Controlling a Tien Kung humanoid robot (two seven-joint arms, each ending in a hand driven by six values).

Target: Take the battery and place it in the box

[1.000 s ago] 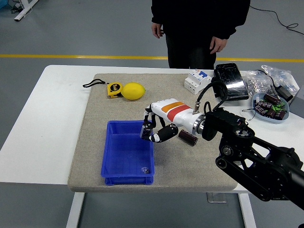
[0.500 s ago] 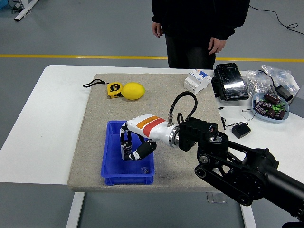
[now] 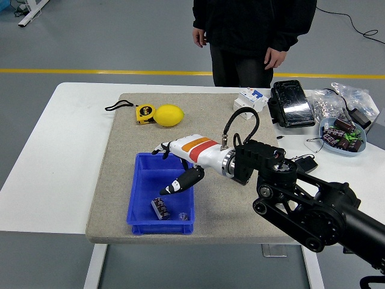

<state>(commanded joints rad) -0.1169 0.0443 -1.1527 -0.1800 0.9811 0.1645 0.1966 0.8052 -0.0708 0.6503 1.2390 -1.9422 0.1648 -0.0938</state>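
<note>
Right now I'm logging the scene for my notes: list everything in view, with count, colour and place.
Battery: one, dark, lying in the box.
Box: one, blue, front of the mat.
Mat: one, grey, on the white table.
Lemon: one, yellow, far left of the mat.
Tape measure: one, yellow and black, touching the lemon's left side.
Switch block: one, white, far right of the mat.
Black case: one, right of the switch block.
Bowl: one, pale blue, holding more batteries, far right.
Person: one, dark clothes, behind the table.
Right hand: open, above the box.
</note>
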